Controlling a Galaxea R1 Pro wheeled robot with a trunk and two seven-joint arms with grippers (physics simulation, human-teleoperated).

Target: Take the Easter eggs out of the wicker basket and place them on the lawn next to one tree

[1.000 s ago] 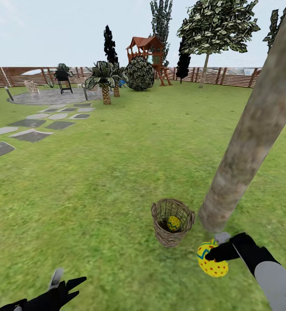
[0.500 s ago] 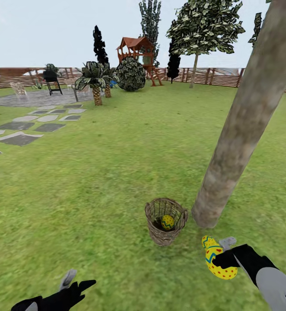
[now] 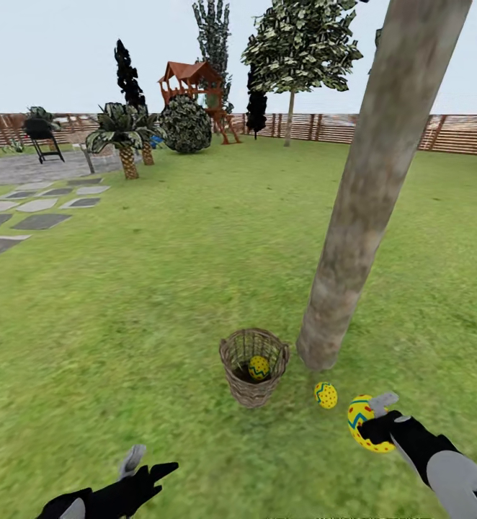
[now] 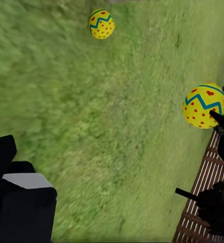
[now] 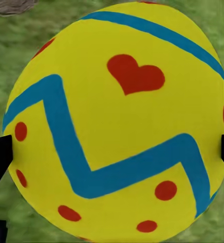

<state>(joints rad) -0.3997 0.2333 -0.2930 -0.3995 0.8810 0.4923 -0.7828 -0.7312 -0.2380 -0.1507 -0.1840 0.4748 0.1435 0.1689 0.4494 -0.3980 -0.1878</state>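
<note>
Your right pincer [image 3: 374, 425] pinches one Easter egg [image 3: 361, 418] above the lawn [image 3: 159, 288]; another egg [image 3: 326, 395] lies by the tree [image 3: 354, 216], a third [image 3: 259, 367] in the wicker basket [image 3: 253, 393]. Your left pincer [image 3: 148, 468] is spread.

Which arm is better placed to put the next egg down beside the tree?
Right: its gripper already holds an egg near the tree; the left gripper is empty.

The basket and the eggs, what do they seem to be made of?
The basket looks like woven brown wicker: open weave with gaps between thin strands, matte. The eggs, one held by the right gripper and one on the lawn, look smooth and hard, painted yellow with blue zigzags and red marks; whether plastic or real shell cannot be told.
</note>
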